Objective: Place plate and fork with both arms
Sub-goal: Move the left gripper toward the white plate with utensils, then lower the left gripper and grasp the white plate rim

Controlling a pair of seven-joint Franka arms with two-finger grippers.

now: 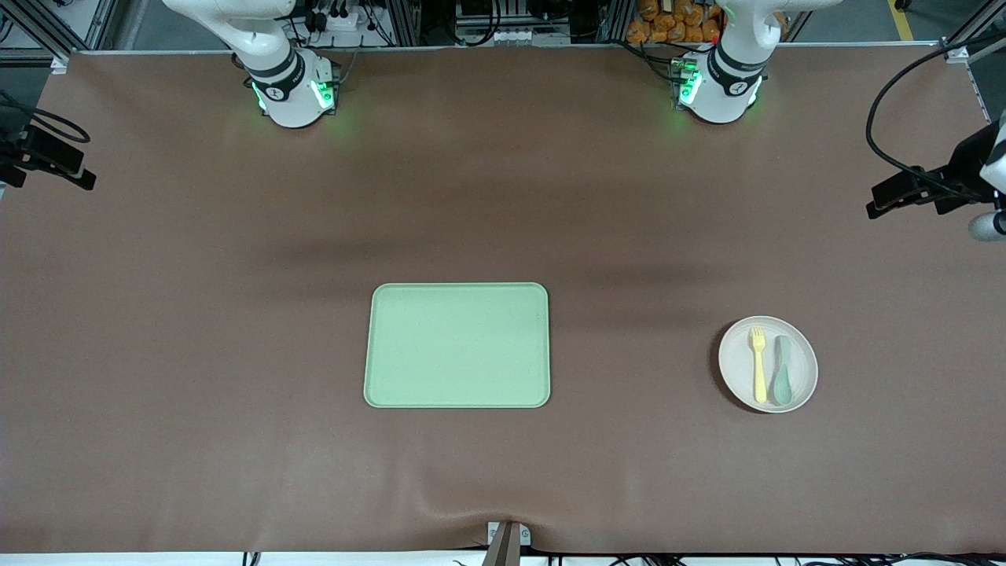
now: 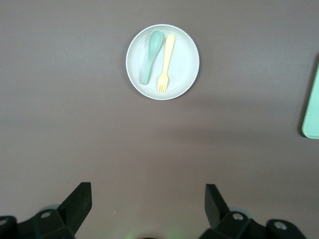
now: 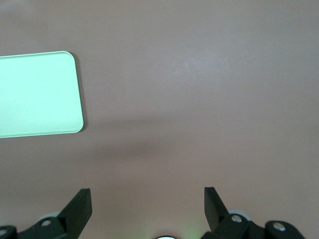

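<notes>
The round off-white plate [image 1: 736, 363] [image 2: 185, 60] lies on the brown table toward the left arm's end. On it lie the pale-yellow fork [image 1: 759, 364] [image 2: 165, 63] and, side by side with it, a grey-green spoon [image 1: 782, 371] [image 2: 151, 57]. My left gripper [image 2: 148, 199] hangs open high over bare tabletop, well away from the plate, with nothing between its fingers. My right gripper [image 3: 148, 199] is also open and empty, high over bare table beside the green tray's corner. Both grippers show in the front view, as do the two arms' bases.
A rectangular light-green tray [image 1: 457, 346] [image 3: 37, 94] [image 2: 312, 107] lies empty at the table's middle. My black grippers stick in at both ends of the table [image 1: 47, 157] [image 1: 931, 189]. The arm bases [image 1: 292, 90] [image 1: 719, 86] stand along the edge farthest from the front camera.
</notes>
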